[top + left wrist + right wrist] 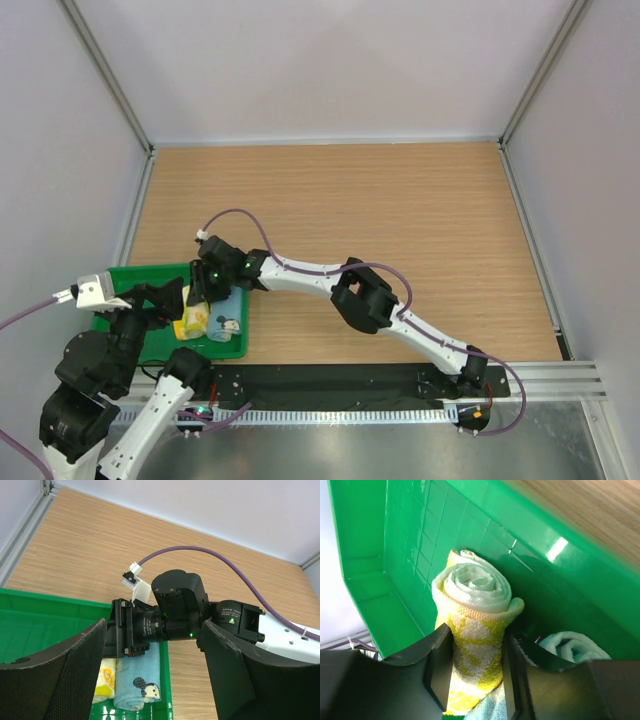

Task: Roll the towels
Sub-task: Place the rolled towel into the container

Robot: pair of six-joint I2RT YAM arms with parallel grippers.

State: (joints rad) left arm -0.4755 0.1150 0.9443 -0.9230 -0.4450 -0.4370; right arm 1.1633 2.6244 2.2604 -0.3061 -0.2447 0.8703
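The yellow-cream towel is rolled up and lies in the green tray. My right gripper is opening around it, with one finger on each side of the roll. The light blue towel lies rolled beside it in the tray. The top view shows the yellow towel and the blue towel side by side under the right gripper. My left gripper is open and empty, hovering just left of the right wrist. Below it are the blue roll and the yellow roll.
The green tray sits at the table's near left, close to the left wall. Its right rim borders bare wooden table. The right arm stretches across the near middle, with a purple cable looping above it.
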